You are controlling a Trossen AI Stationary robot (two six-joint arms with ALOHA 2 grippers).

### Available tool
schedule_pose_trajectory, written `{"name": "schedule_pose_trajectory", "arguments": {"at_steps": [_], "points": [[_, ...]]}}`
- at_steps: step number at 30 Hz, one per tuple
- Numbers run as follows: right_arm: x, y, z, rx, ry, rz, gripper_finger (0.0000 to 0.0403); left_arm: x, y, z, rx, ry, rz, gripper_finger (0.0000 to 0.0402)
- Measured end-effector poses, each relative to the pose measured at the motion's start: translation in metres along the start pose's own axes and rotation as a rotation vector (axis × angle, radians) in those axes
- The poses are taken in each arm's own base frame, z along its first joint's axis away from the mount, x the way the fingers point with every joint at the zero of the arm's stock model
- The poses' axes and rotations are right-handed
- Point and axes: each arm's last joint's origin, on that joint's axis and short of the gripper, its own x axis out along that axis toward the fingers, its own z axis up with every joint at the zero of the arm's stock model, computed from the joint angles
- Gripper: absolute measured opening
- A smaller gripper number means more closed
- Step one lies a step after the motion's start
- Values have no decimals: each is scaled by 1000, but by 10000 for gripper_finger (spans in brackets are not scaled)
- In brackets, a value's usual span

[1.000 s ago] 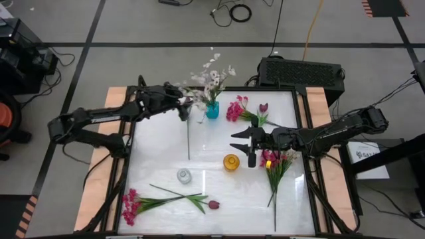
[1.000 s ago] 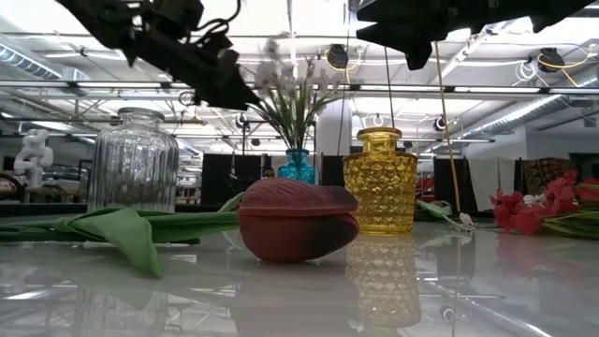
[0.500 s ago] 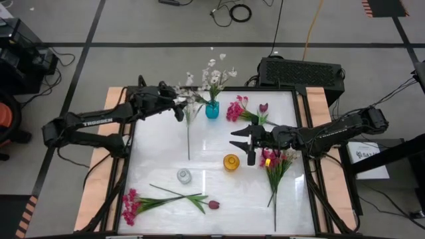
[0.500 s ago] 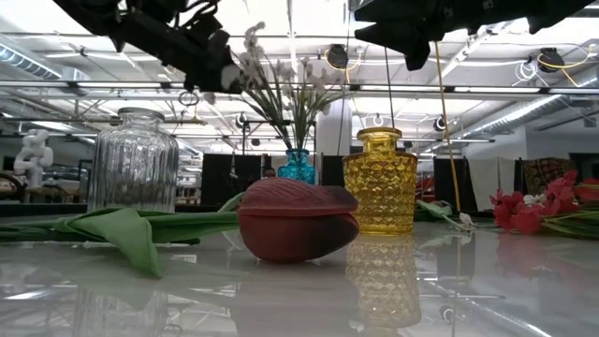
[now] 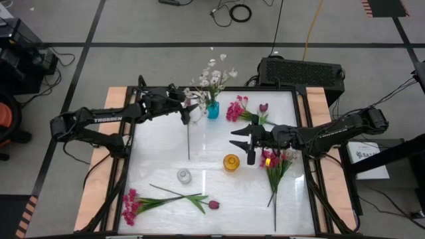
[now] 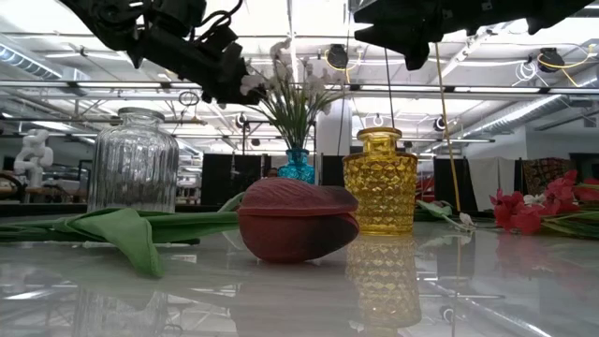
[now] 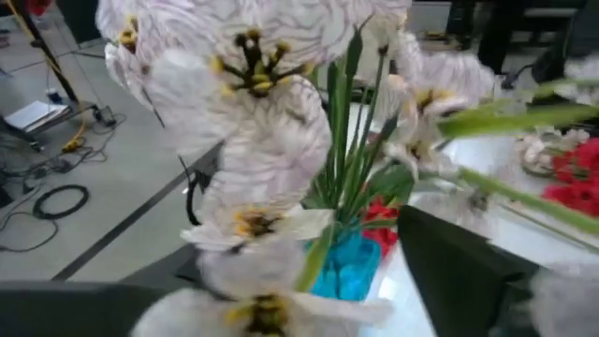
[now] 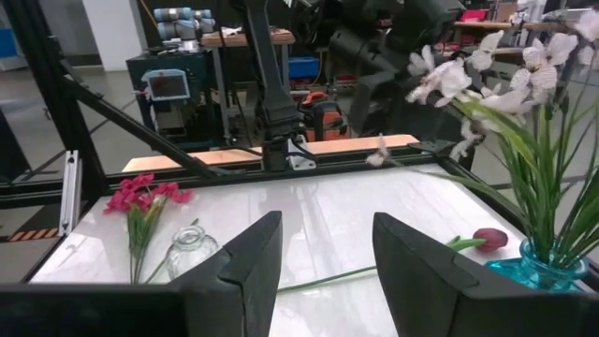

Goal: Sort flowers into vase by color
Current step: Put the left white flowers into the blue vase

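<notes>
My left gripper hung over the back of the table, just beside the blue vase. White blossoms crowded right up against my left wrist camera, with the blue vase showing behind them. That gripper was not clenched on a flower but merely sitting among the blooms. A long green stem ran from just under it toward the front of the table. The white flowers already standing in the blue vase spread out above its rim.

My right gripper was over the middle of the table with its fingers spread apart and nothing between them. It sat between the yellow vase and a pink flower cluster lying at the back. A dark red tulip lay just beside that cluster. Another pink bunch lay under my right arm, its stems pointing to the front edge.

The clear vase stood near the yellow one, and both held nothing. At the front left lay a third pink flower and a second tulip, their stems crossing.
</notes>
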Motion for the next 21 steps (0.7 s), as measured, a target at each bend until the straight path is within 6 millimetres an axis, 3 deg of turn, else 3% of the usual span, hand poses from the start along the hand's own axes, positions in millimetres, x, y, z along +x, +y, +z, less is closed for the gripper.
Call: {"name": "schedule_pose_trajectory", "arguments": {"at_steps": [7, 13, 21], "points": [[0, 0, 0, 14, 2, 1, 160, -2, 0, -8, 27, 89, 19, 390], [0, 0, -3, 14, 33, -3, 160, -13, 0, -6, 33, 119, 27, 387], [0, 0, -4, 24, 44, -4, 160, -31, 2, 13, 48, -5, 60, 386]]}}
